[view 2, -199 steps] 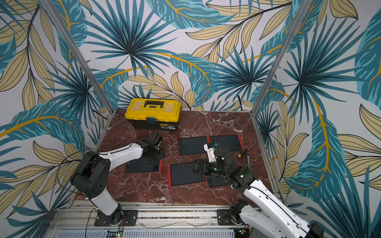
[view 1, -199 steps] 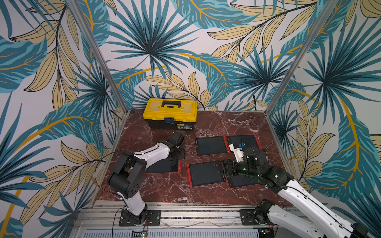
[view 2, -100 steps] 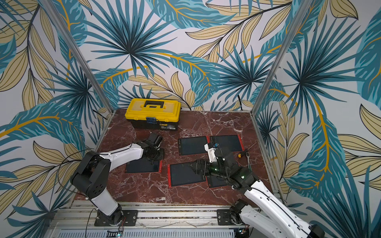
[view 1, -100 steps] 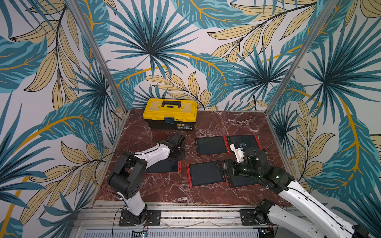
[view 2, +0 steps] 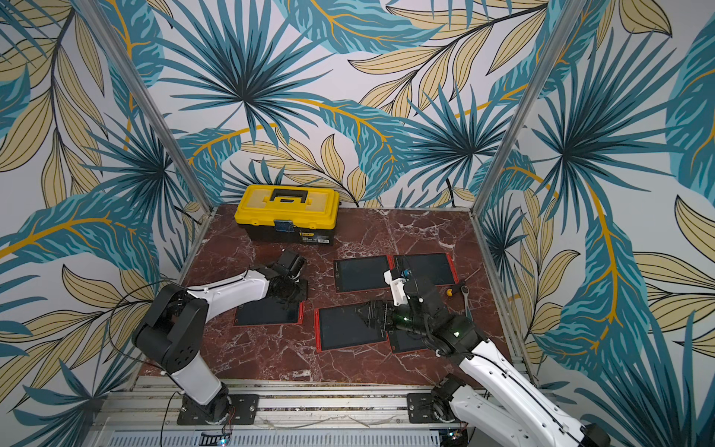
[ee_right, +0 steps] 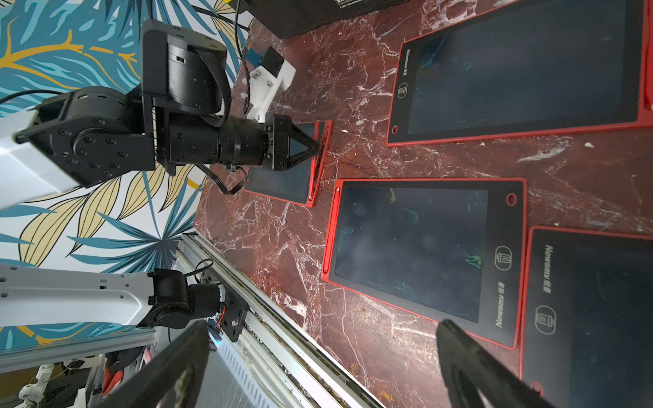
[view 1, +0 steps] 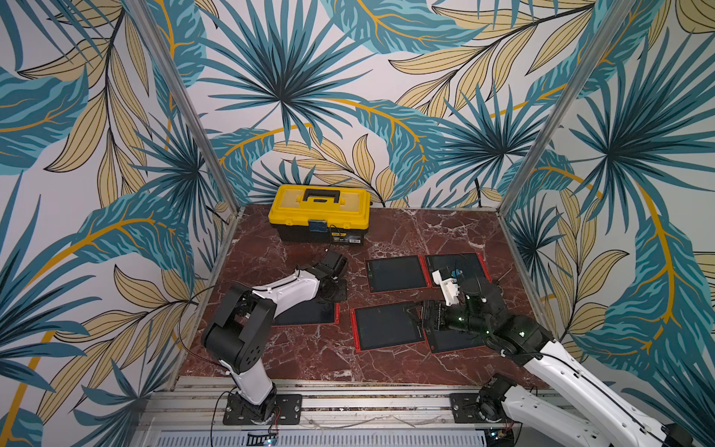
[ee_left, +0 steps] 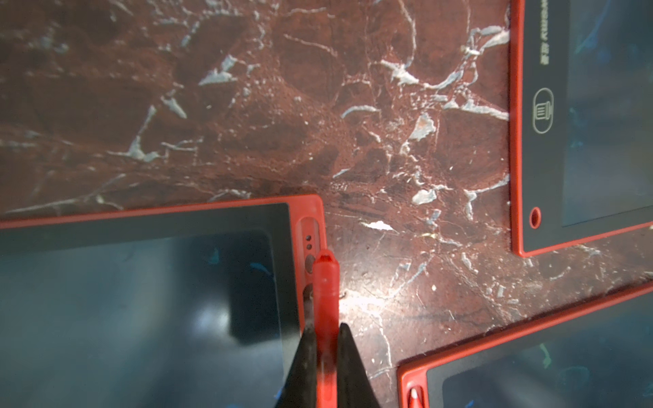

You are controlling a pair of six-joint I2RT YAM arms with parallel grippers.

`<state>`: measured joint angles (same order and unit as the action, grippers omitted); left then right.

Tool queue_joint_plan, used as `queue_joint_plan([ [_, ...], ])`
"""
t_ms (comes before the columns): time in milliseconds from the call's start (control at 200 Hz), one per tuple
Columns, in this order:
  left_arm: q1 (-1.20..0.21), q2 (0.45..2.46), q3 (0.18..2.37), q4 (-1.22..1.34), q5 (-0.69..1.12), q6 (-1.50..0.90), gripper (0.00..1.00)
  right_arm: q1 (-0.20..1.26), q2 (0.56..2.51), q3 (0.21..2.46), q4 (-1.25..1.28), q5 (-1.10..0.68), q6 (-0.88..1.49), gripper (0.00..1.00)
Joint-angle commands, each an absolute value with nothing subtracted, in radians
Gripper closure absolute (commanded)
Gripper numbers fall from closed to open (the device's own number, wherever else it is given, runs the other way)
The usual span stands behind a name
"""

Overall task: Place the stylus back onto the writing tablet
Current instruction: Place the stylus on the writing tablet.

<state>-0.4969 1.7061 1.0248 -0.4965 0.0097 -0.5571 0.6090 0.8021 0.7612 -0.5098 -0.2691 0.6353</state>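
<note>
A red stylus point(ee_left: 325, 282) is pinched between the dark fingers of my left gripper point(ee_left: 327, 326), which is shut on it. The stylus lies low along the red side slot point(ee_left: 309, 240) of the leftmost writing tablet point(ee_left: 141, 300), with its tip near the tablet's corner. In both top views the left gripper point(view 1: 332, 292) point(view 2: 292, 296) is at the right edge of this tablet point(view 1: 305, 315) point(view 2: 267, 313). The right wrist view shows the same gripper point(ee_right: 319, 148) down at that edge. My right gripper point(ee_right: 319, 325) point(view 1: 416, 313) is open and empty above the front middle tablet point(view 1: 387, 327).
A yellow toolbox point(view 1: 319, 211) stands at the back. Two more red-framed tablets point(view 1: 396, 274) point(view 1: 456, 263) lie behind the middle one. Another tablet point(view 1: 452, 340) lies partly under the right arm. A wrench point(view 2: 464, 294) lies by the right wall. A metal rail point(view 1: 348, 402) runs along the front.
</note>
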Motion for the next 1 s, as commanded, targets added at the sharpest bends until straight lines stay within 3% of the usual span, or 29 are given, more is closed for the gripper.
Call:
queue_joint_plan([
  [0, -0.501, 1.713, 1.0, -0.487, -0.008, -0.554, 0.92, 0.613, 0.796, 0.742, -0.509, -0.256, 0.637, 0.01],
  [996, -0.502, 1.724, 1.007, -0.488, -0.011, -0.549, 0.88, 0.613, 0.795, 0.735, -0.509, -0.252, 0.64, 0.0],
])
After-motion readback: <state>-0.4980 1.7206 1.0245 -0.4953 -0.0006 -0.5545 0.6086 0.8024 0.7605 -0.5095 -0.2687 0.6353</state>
